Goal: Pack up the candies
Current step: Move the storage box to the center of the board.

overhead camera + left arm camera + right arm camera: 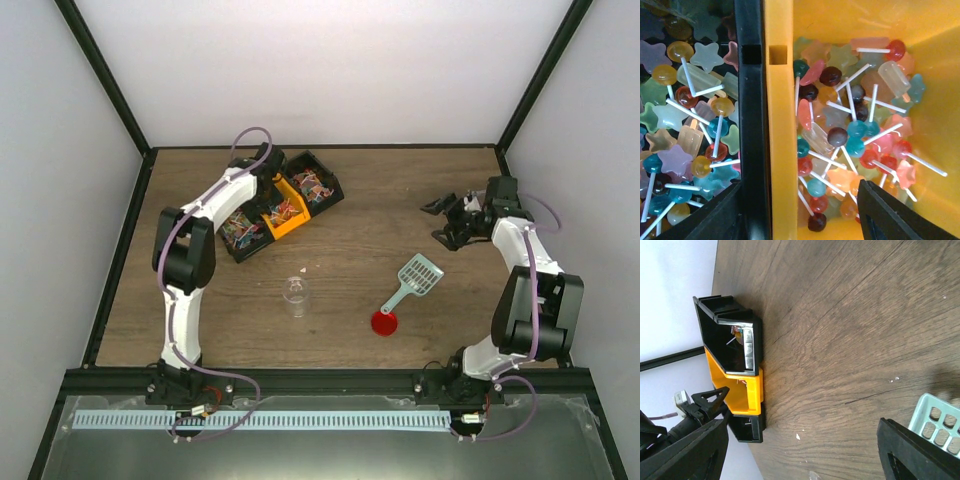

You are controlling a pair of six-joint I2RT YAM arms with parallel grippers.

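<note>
The candies [855, 131] are small lollipops and star sweets in mixed colours, heaped in a yellow bin [780, 115]. More of them [690, 125] lie in the black bin [752, 100] beside it. My left gripper [800, 185] hangs low over these bins [285, 212], jaws apart and straddling the wall between them. One finger [725, 210] is on the black side and the other finger [890, 212] is over the yellow bin's candies, with nothing held. My right gripper [445, 220] hovers open over the table at the right, empty.
A clear cup [295, 297] stands mid-table. A teal scoop [415, 278] lies to its right, with a red round lid [384, 323] at its handle end. A third bin, black [315, 188], holds more sweets. The right wrist view shows the scoop's corner [940, 425] and the bins [742, 390].
</note>
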